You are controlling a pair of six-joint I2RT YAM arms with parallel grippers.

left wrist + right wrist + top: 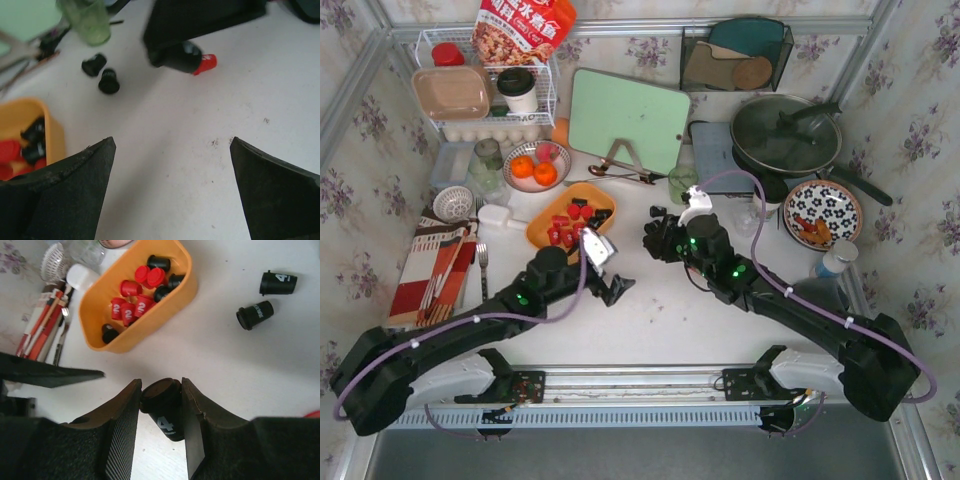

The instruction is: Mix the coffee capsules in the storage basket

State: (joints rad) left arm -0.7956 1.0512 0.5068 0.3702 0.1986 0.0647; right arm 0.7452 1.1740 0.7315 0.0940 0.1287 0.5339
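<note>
The right claw (160,386) was drawn in to a narrow gap and pinched a black cup-shaped coffee capsule (166,415) marked with a white "4". Both fingers (122,430) pressed flat against its sides. The pod hung well clear of the white bench (240,365). It hung just outside the rim of the shallow orange-yellow plastic storage basket (150,322). In the basket lay a jumble of glossy red capsules (150,276) and black capsules (159,262), some of the red ones showing a white "2". Two loose black capsules (255,315) lay on their sides on the bench, near each other and well apart from the basket. In the left wrist view a loose red capsule (206,62) lay on the bench, well apart from the pinched pod.

The left claw (171,145) was spread wide, its dark fingers (65,200) gripping and touching nothing. It hung over bare bench near the basket's corner.
</note>
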